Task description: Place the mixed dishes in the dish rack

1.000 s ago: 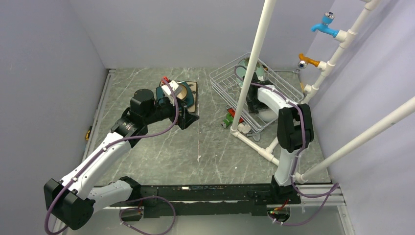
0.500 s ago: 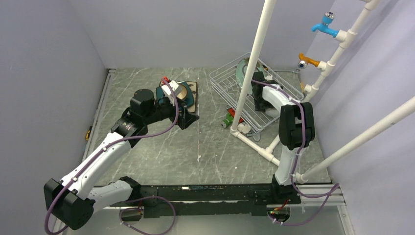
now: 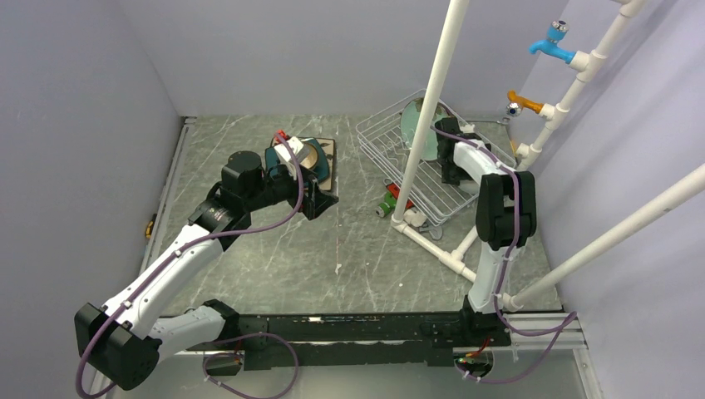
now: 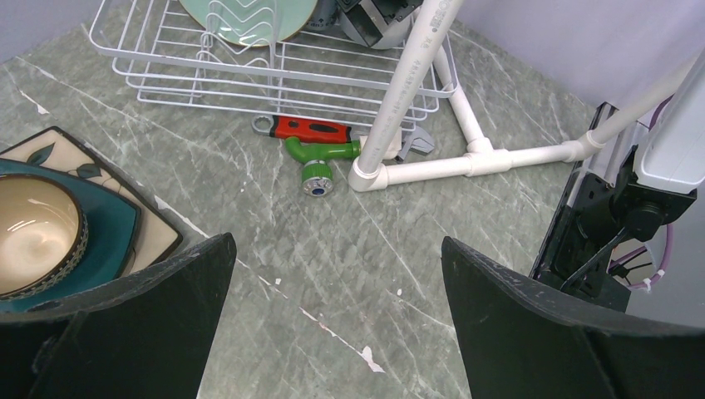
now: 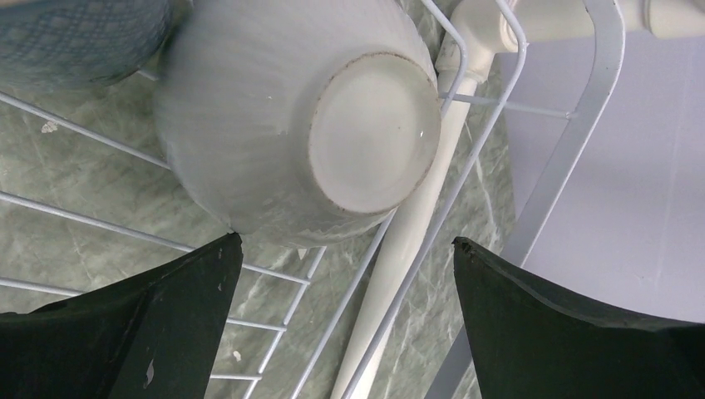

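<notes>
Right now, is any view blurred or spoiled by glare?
Top external: sharp and evenly lit, though the pipe crosses the plate in the rack. Left wrist: sharp, soft light, no glare. Right wrist: the white bowl is very close, with a small bright spot on its base.

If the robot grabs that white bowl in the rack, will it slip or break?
The white bowl looks smooth and glazed, so probably slippery. Likely ceramic: a drop could chip it. Tilted on the rack, it might roll.
</notes>
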